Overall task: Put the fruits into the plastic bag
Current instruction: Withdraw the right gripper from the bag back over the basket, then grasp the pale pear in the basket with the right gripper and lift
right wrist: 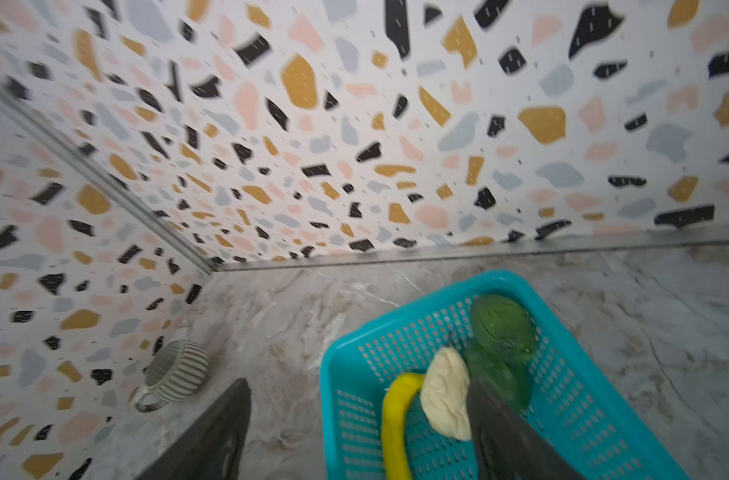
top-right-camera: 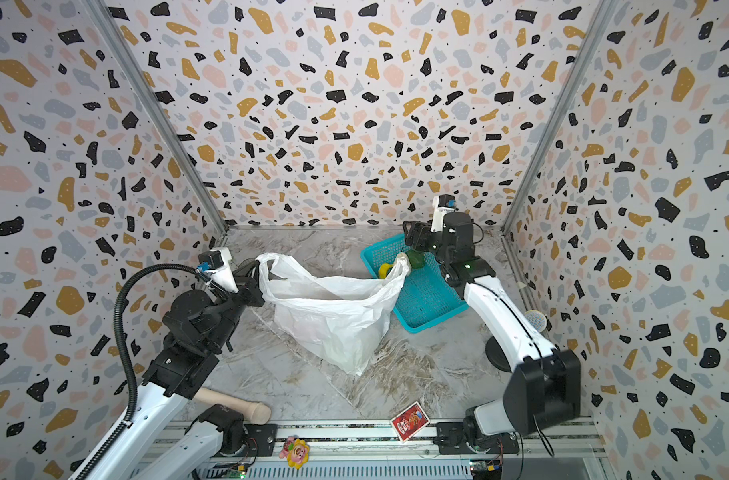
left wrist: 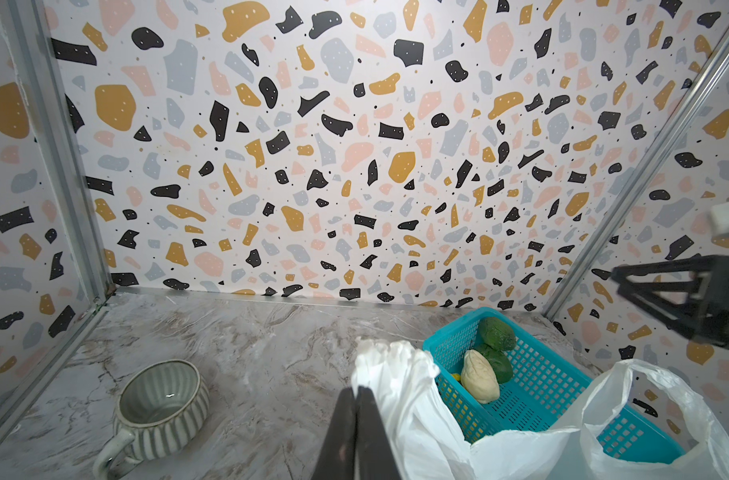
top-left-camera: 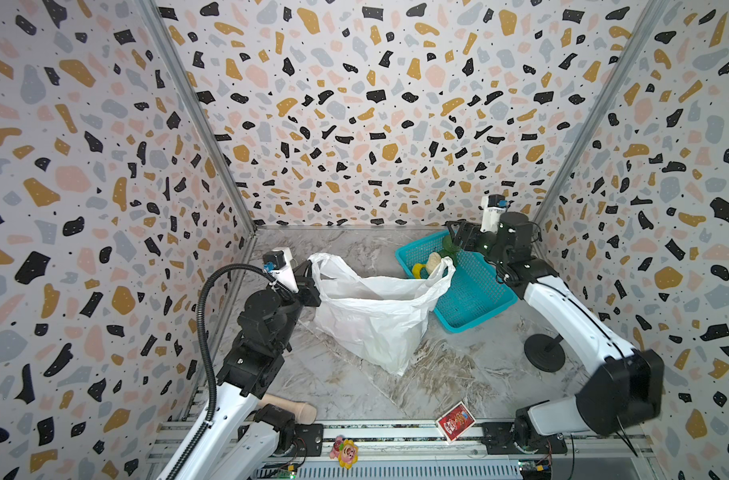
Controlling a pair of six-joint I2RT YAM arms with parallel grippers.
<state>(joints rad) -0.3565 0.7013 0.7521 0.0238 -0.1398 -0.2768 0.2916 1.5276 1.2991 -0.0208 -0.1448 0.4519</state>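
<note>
The white plastic bag (top-left-camera: 375,316) (top-right-camera: 333,316) stands open mid-table. My left gripper (top-left-camera: 309,276) (left wrist: 356,392) is shut on its left handle (left wrist: 392,361) and holds it up. The fruits lie at the far end of the teal basket (top-left-camera: 471,291) (right wrist: 346,415): a yellow banana (right wrist: 396,415), a cream knobbly piece (right wrist: 446,395) (left wrist: 481,376) and two green ones (right wrist: 502,324) (left wrist: 497,332). My right gripper (top-left-camera: 454,237) (right wrist: 360,415) hangs open just above that end of the basket. It holds nothing, and one finger (right wrist: 496,419) is over the green fruit. The bag's inside is hidden.
A striped ceramic mug (left wrist: 163,407) sits near the back left wall. At the front edge lie a wooden roller (top-left-camera: 288,409), a red card pack (top-left-camera: 455,422) and a pink-yellow flower toy (top-left-camera: 344,451). A black round stand (top-left-camera: 545,353) is under the right arm.
</note>
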